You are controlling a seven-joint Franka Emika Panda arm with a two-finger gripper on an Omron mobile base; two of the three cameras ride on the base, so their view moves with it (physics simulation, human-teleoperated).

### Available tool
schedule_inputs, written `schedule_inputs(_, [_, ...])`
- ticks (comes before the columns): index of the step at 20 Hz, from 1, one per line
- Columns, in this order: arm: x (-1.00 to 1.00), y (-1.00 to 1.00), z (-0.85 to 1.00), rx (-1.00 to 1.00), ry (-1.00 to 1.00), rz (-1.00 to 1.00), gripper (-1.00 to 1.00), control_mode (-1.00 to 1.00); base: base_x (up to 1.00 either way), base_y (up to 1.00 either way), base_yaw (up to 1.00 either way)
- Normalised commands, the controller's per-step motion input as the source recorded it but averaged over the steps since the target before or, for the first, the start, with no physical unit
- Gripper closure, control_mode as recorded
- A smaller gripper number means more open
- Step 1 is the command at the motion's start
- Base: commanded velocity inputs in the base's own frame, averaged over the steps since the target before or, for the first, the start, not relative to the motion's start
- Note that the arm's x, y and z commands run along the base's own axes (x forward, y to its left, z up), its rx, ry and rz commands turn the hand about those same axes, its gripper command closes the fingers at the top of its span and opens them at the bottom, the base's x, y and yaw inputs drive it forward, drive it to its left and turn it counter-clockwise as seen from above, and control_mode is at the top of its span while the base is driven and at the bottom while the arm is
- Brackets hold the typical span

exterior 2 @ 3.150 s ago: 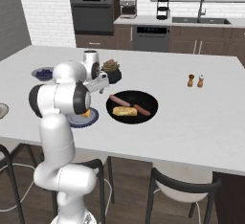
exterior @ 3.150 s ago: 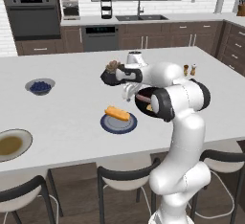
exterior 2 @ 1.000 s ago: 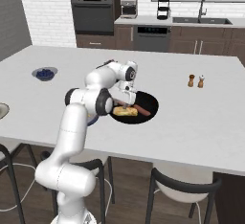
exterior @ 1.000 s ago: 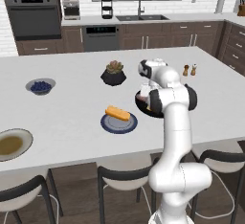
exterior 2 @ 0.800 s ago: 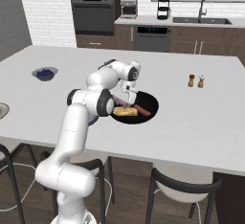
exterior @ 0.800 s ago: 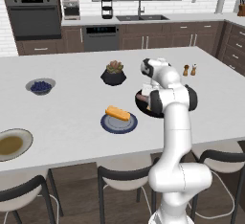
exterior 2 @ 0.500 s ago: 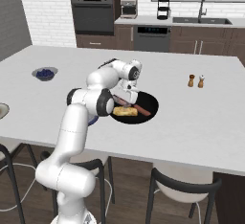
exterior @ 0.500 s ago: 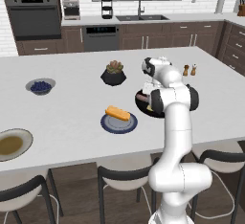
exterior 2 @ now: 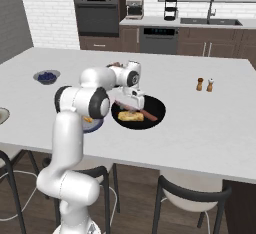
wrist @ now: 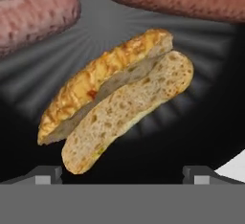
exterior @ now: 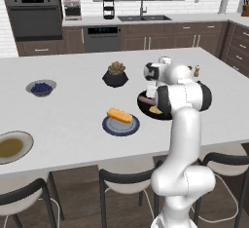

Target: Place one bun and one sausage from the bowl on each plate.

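While one bun (exterior: 119, 115) already lies on the blue plate (exterior: 120, 125), well off from our gripper (wrist: 122, 173), we hover with fingers spread wide and empty over the black bowl (exterior 2: 156, 108), its split bun (wrist: 119, 98) directly ahead, two sausages (wrist: 36, 15) beyond; most remains.

One camera sits behind the arm to its left, looking forward and down across the white counter (exterior: 73, 120) toward the ovens and sink. Another sits behind to its right, facing the same way. Both stand well back and share the black bowl (exterior: 146, 110) (exterior 2: 155, 109) and the counter around it. The hand camera looks almost straight down, very close, onto the split bun (wrist: 117, 96) in that bowl.
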Motion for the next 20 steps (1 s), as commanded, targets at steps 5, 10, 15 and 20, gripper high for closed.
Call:
schedule_inputs(5, [0.06,0.00,0.00,0.03,-0.23,0.00,-1.00,-1.00,0.00,0.00,0.00])
schedule_inputs(10, [0.12,0.00,0.00,0.00,-0.16,0.00,-1.00,-1.00,0.00,0.00,0.00])
schedule_inputs(15, [0.25,0.00,0.00,0.00,-0.18,0.00,-1.00,-1.00,0.00,0.00,0.00])
schedule_inputs(20, [0.16,0.00,-0.06,0.00,-0.07,0.00,-1.00,-1.00,0.00,0.00,0.00])
